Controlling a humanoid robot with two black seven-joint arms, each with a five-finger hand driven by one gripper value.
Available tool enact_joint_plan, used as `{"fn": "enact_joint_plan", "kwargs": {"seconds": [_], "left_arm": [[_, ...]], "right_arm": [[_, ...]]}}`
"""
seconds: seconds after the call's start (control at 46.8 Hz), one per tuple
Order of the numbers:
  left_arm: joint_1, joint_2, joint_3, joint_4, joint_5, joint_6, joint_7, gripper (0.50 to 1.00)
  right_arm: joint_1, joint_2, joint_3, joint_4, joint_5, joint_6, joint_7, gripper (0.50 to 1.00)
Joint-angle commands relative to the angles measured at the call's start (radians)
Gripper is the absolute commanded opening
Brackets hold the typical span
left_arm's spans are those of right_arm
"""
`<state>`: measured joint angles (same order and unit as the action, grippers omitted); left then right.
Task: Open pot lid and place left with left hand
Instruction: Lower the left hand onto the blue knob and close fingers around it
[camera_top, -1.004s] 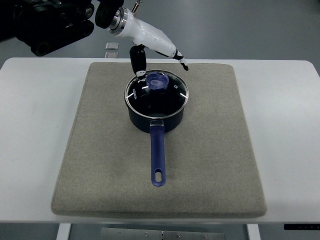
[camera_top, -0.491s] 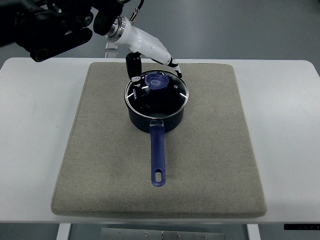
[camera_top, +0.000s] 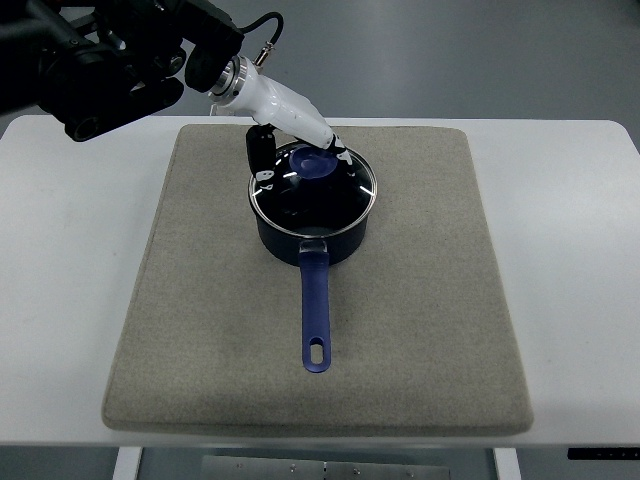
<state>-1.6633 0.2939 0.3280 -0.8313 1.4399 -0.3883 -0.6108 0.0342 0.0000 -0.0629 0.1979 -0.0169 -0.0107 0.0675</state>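
Now my left hand (camera_top: 290, 135) reaches from upper left over the glass lid (camera_top: 314, 185), fingers (camera_top: 258, 158) curled loosely around its blue knob (camera_top: 313, 165); whether they grip it I cannot tell. Below them, the lid sits on the pot (camera_top: 310, 225), handle (camera_top: 316, 315) pointing toward me.

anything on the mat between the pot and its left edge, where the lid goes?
Nothing. In the top view the grey mat is bare from the pot to its left edge.

Glass lid (camera_top: 318, 190) with blue knob (camera_top: 313, 163) apparently seated on pot (camera_top: 312, 238).
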Motion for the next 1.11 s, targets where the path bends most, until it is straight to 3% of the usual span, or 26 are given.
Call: {"fn": "enact_joint_plan", "kwargs": {"seconds": [0.0,0.79,1.089], "left_arm": [[0.001,0.001,-0.001,0.001,-0.001,0.000,0.000,0.994],[0.005,-0.001,-0.003,0.011,-0.003,0.011,0.000,0.990],[0.014,-0.006,-0.001,0.011,0.010,0.060,0.000,0.973]], "right_arm": [[0.001,0.000,0.000,0.000,0.000,0.000,0.000,0.917],[0.000,0.000,0.000,0.000,0.000,0.000,0.000,0.917],[0.000,0.000,0.000,0.000,0.000,0.000,0.000,0.917]]}}
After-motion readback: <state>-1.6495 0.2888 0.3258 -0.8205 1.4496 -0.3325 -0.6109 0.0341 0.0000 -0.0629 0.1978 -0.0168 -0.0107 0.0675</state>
